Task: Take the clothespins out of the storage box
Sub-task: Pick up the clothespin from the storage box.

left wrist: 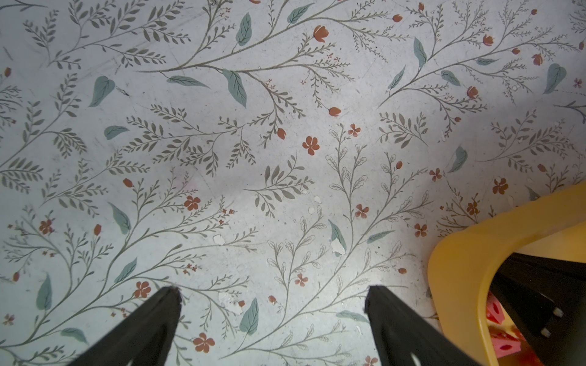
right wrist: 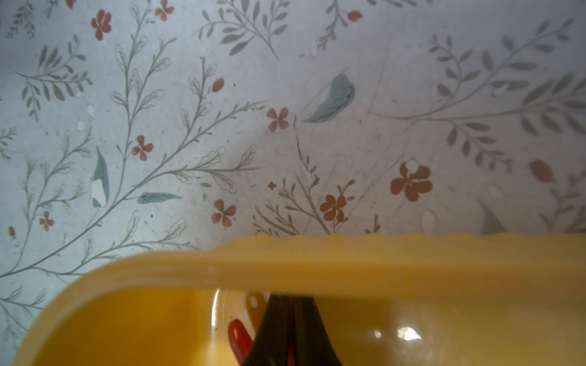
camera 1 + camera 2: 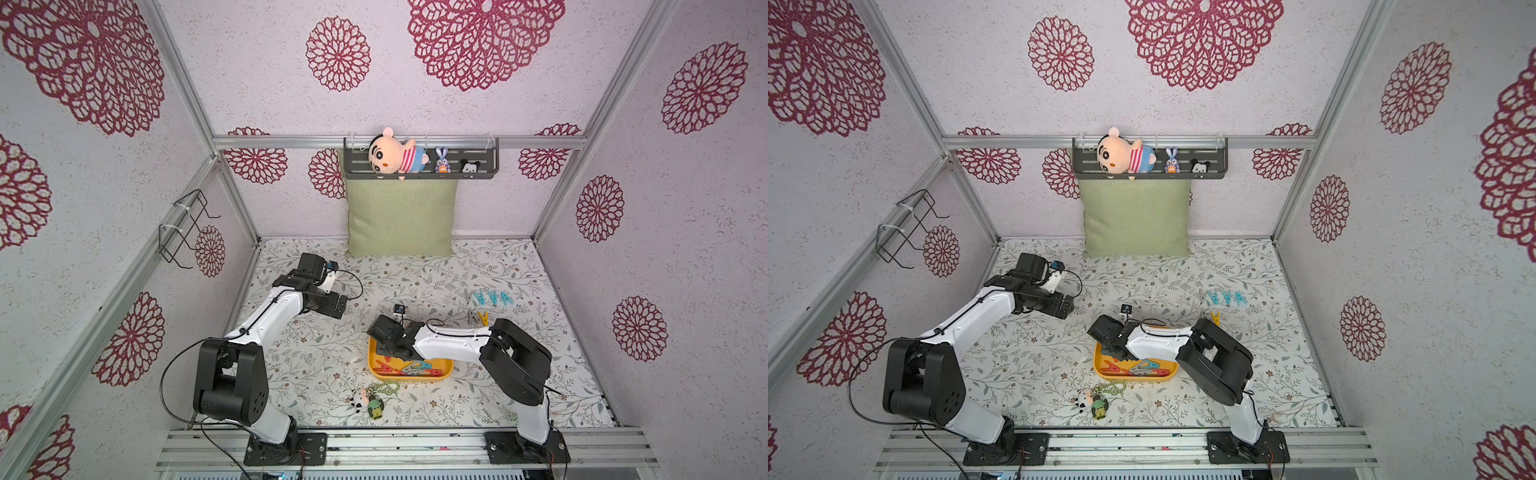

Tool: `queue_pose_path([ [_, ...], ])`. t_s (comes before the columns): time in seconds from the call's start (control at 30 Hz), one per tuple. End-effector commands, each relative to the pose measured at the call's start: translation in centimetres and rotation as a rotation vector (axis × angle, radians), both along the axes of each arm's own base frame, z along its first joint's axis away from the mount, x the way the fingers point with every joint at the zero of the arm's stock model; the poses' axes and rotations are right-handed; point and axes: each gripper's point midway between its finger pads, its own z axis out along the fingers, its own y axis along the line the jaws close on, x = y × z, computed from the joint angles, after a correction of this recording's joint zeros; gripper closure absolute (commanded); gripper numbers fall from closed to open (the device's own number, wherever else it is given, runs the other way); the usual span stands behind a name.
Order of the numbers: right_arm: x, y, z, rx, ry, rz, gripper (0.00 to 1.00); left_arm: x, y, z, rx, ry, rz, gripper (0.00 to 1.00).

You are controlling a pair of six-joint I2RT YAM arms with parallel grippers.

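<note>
The yellow storage box [image 3: 415,377] [image 3: 1133,377] lies at the front middle of the floral mat, with several red, teal and grey clothespins [image 3: 409,368] [image 3: 1133,368] in it. My right gripper [image 2: 290,301] reaches down into the box's left end [image 2: 348,260] and is shut on a red clothespin [image 2: 237,336], a red strip showing between its fingers. More teal clothespins [image 3: 494,297] and a yellow one [image 3: 482,318] lie on the mat, back right of the box. My left gripper [image 3: 338,306] [image 1: 274,291] hovers open and empty over bare mat, left of the box [image 1: 456,263].
A plush keychain [image 3: 370,401] with a green chain lies just in front of the box. A green cushion [image 3: 401,218] leans on the back wall under a dark shelf [image 3: 419,160] of toys. A wire rack [image 3: 183,226] hangs on the left wall.
</note>
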Motion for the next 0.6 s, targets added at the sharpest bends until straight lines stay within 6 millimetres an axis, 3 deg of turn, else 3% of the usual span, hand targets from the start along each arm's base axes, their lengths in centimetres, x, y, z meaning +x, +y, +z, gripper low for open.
queue_pose_path([
  [0.0, -0.8, -1.7, 0.1, -0.063, 0.012, -0.016, 0.94, 0.3, 0.0, 0.9, -0.007, -0.039, -0.002, 0.01],
  [0.57, 0.6, -2.8, 8.1, -0.005, -0.117, -0.001, 1.00, 0.3, 0.0, 0.5, -0.005, -0.032, 0.000, 0.01],
])
